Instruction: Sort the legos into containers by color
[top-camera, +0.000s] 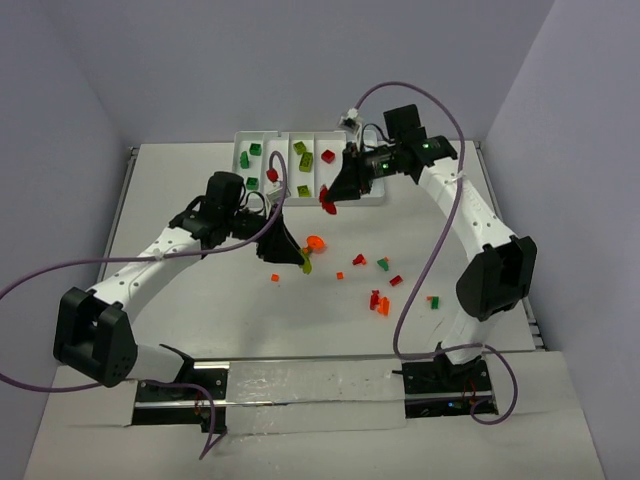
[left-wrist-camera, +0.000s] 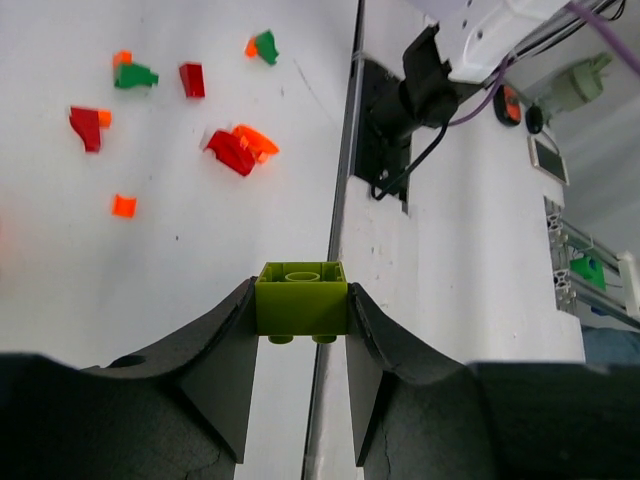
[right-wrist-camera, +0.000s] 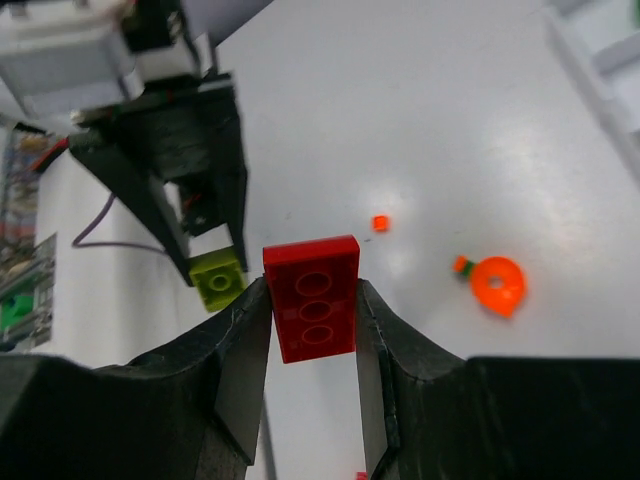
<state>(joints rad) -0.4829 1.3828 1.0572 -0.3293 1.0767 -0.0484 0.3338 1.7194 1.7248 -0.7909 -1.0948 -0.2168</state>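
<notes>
My left gripper (top-camera: 302, 262) is shut on a lime green brick (left-wrist-camera: 301, 298), held above the table's middle; the gripper shows in its own view (left-wrist-camera: 301, 312). My right gripper (top-camera: 328, 206) is shut on a flat red brick (right-wrist-camera: 312, 297), just in front of the white tray (top-camera: 262, 135); it shows in its own view (right-wrist-camera: 312, 312). The tray's compartments hold dark green (top-camera: 245, 158), lime (top-camera: 303, 155) and red (top-camera: 327, 156) bricks. Loose legos lie on the table: an orange disc (top-camera: 315, 242), and red (top-camera: 358, 260) and orange (top-camera: 275, 277) bits.
More loose bricks lie to the right front: a red-orange cluster (top-camera: 378, 302) and a green-orange piece (top-camera: 434, 301). In the right wrist view the left gripper's fingers (right-wrist-camera: 190, 200) hold the lime brick (right-wrist-camera: 218, 278) close by. The table's front edge (left-wrist-camera: 340, 200) runs well in front of the left gripper.
</notes>
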